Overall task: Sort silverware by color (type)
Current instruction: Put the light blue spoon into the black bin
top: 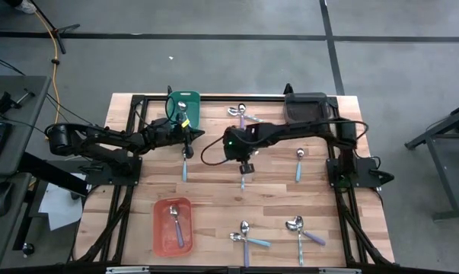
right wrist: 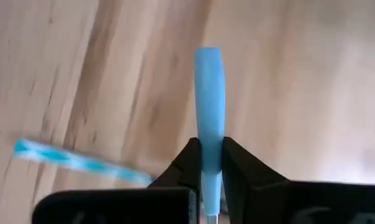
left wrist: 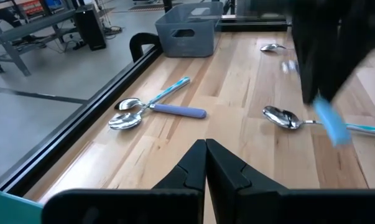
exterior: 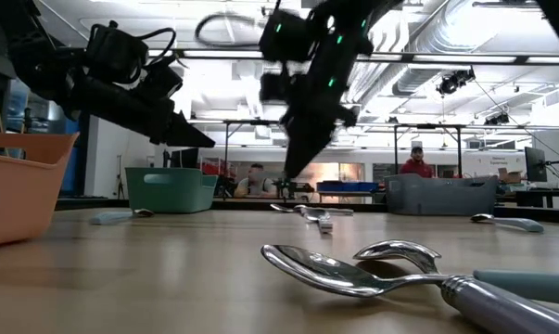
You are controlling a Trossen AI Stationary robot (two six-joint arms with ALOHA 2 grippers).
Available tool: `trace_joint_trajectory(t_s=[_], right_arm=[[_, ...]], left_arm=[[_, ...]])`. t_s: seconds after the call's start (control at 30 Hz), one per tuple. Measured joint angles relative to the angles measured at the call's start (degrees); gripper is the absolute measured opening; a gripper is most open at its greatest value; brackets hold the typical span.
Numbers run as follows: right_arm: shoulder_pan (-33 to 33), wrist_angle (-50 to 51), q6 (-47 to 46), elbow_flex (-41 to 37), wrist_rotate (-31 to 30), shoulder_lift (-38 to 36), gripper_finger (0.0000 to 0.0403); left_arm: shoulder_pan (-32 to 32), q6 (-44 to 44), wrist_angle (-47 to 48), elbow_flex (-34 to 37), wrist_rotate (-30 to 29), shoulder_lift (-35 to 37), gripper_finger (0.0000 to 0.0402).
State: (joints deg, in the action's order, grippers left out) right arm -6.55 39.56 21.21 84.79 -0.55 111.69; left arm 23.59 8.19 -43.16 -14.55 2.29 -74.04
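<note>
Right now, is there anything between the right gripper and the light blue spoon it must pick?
Nothing visible. The right gripper is already shut on the light blue spoon, the handle pinched between its fingers above the bare wooden table. The left gripper, shut, waits near the teal bin.

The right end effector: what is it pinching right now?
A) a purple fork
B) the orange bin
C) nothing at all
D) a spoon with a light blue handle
D: in the right wrist view, the right end effector is shut on the light blue handle of a spoon above the wooden table.
</note>
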Motion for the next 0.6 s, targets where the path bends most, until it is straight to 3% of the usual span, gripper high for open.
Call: trace_joint_trajectory(t_s=[0.17,0.3,0.6], right_arm=[[-2.66,4.82,-1.46,-2.31,-8.01,-8.93,0.0015],[-8.11,5.02,-1.76,-8.97,-11.31,-17.93,0.0015],[-33.26,-3.70,0.27,-26.97,-12.97,-33.31,0.0014]], left_arm=[[0.00,0.00,0.02,0.00,0.01,0.00,0.0001],[0.00,0.26,0.36,0.00,0.01,-0.04,0.0000],[0.00,0.46,0.22,0.00,0.01,-0.04,0.0000]])
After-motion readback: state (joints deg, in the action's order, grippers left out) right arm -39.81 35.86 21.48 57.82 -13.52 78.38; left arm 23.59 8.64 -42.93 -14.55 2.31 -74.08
